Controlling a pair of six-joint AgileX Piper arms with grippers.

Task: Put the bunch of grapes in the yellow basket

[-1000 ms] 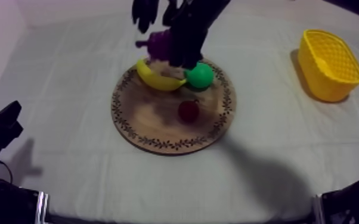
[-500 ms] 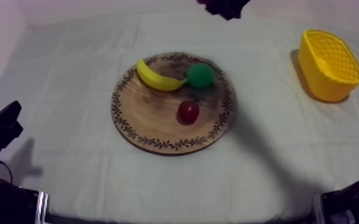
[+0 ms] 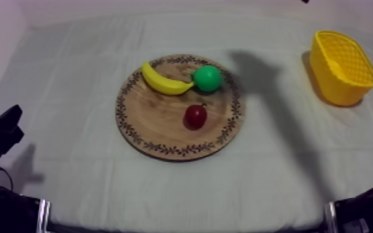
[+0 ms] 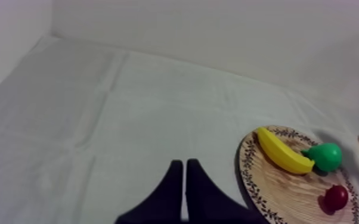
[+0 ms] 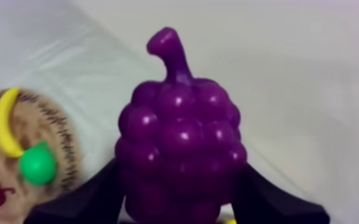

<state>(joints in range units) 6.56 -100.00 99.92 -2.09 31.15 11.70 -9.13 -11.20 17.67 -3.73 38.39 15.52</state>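
Note:
A purple bunch of grapes (image 5: 179,155) is held upright, stem up, in my right gripper (image 5: 179,199), whose black fingers (image 5: 98,193) press on both its sides, high above the cloth. The round wooden board (image 3: 158,133) lies mid-table with a banana (image 3: 162,80), a green pear (image 3: 208,78) and a small red fruit (image 3: 195,116) on it. The yellow basket (image 3: 341,67) stands at the table's right. My left gripper (image 4: 185,179) rests low at the left, its fingers together as a narrow wedge, short of the board (image 4: 277,190).
The right arm's shadow (image 3: 257,71) falls on the cloth between the board and the basket. Part of the right arm (image 3: 365,211) and the left arm (image 3: 0,133) sit at the table's near corners.
My right gripper has lifted the grapes off the board and risen out of the top view toward the right. Its shadow now lies between the board and the basket. The left arm has stayed still.

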